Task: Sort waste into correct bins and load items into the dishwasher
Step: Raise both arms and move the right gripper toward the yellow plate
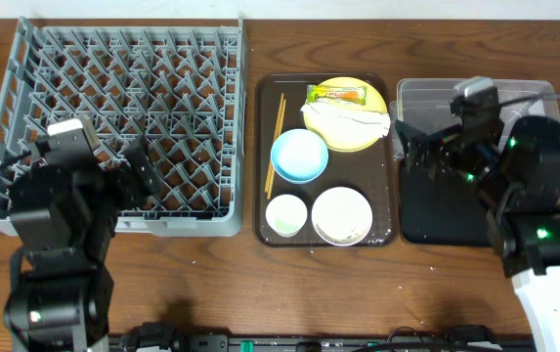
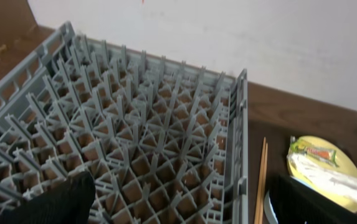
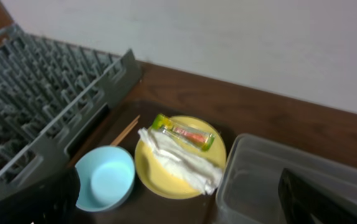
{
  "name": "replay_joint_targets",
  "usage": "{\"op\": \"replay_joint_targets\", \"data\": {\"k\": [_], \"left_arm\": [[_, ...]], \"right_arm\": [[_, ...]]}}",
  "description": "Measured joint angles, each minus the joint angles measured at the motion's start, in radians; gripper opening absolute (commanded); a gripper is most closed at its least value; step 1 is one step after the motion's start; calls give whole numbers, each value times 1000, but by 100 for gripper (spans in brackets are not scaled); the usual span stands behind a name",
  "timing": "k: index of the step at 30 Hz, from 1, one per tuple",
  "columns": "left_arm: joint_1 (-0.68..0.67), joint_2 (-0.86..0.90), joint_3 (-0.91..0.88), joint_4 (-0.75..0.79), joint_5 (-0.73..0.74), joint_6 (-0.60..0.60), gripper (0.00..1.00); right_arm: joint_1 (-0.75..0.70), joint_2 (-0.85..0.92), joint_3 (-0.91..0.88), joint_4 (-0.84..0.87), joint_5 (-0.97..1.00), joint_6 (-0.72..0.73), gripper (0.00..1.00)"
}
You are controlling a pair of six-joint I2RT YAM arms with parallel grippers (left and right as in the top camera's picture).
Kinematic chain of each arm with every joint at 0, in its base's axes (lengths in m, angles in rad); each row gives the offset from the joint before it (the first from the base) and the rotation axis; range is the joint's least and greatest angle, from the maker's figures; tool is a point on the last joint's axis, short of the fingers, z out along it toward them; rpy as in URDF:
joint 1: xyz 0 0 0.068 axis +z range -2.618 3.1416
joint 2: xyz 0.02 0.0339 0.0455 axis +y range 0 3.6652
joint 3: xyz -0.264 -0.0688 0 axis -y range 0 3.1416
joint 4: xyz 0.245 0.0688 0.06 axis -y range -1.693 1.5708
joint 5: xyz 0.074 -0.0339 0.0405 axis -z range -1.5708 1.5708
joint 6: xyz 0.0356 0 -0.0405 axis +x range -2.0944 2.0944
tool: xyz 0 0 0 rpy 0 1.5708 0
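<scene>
The grey dishwasher rack [image 1: 123, 127] fills the left of the table. On the brown serving tray [image 1: 263, 147] a yellow plate [image 1: 363, 137] carries a green-and-orange wrapper [image 1: 336, 95] and a crumpled white napkin [image 1: 350, 122]. Nearer on the tray are a light blue bowl [image 1: 299, 156], a small white cup [image 1: 286, 214], a white bowl [image 1: 341, 215] and chopsticks [image 1: 277, 142]. My left gripper [image 1: 133, 181] hangs open over the rack's middle, holding nothing. The right gripper [image 1: 411, 152] is open and empty over the clear box [image 1: 524, 93] and the black tray [image 1: 436, 220].
The rack's right wall [image 2: 240, 143] stands close to the chopsticks [image 2: 262, 180]. In the right wrist view the blue bowl [image 3: 106, 180] and plate [image 3: 159, 180] lie left of the clear box [image 3: 259, 180]. Bare wooden table [image 1: 260, 293] runs along the front.
</scene>
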Motion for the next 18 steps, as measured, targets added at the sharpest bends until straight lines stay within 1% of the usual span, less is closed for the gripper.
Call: {"op": "replay_joint_targets", "data": {"k": [3, 6, 18], "left_arm": [[0, 46, 48, -31, 0, 0, 90], [0, 78, 61, -31, 11, 0, 90], [0, 131, 61, -57, 48, 0, 91]], "right_arm": [[0, 48, 61, -58, -14, 0, 99], [0, 84, 90, -70, -21, 0, 99], [0, 115, 92, -69, -52, 0, 99]]}}
